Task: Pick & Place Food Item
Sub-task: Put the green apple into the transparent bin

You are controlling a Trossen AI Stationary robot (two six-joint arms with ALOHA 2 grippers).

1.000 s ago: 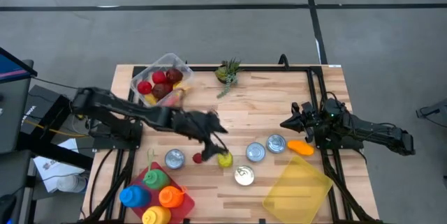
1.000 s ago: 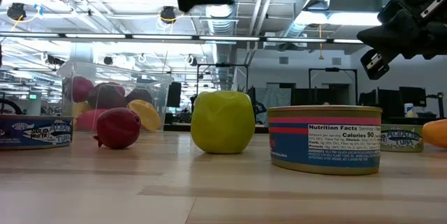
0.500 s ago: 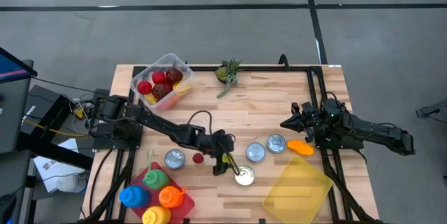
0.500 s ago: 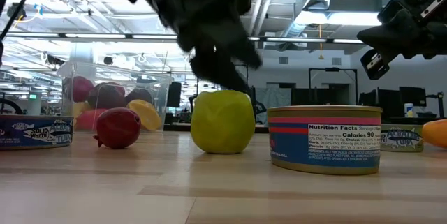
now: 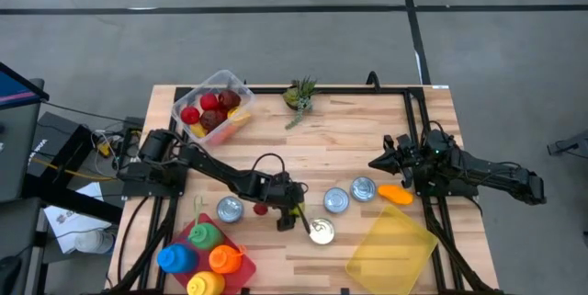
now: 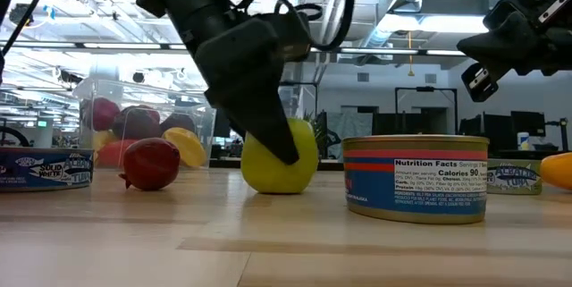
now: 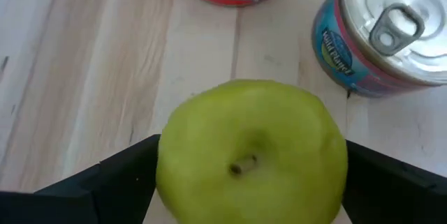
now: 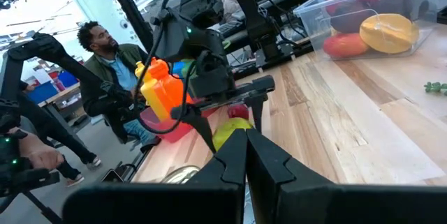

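Note:
The green apple (image 7: 251, 140) sits on the wooden table (image 5: 367, 130) near its middle, beside a small red fruit (image 6: 150, 164). My left gripper (image 7: 251, 182) has come down over the apple, and in the high view the left gripper (image 5: 292, 212) covers most of it. In the low view one dark finger (image 6: 264, 113) stands in front of the apple (image 6: 302, 166). My right gripper (image 5: 375, 163) hangs shut above the table's right side and touches nothing. A clear tub (image 5: 213, 107) of fruit stands at the far left corner. My left gripper pinches the green apple between its two fingers, one finger (image 7: 119, 182) on one side of the apple (image 7: 167, 165) and the other against the opposite side (image 7: 339, 172). The fingers slant down from above. The apple sits stem-up, its bottom (image 6: 279, 189) on the table.
Tuna cans stand close by: one (image 5: 321, 232) just near of the apple, two (image 5: 336, 200) (image 5: 364, 188) to its right, one (image 5: 229, 209) to its left. An orange piece (image 5: 395, 194) and a yellow tray (image 5: 390, 249) lie right. Squeeze bottles on a red tray (image 5: 207, 254) sit near left. A person (image 8: 105, 70) is beyond the table.
My left gripper has dropped from high above the apple down onto it, its fingers now around it. The apple has shifted and tipped slightly on the table. The right arm has kept still.

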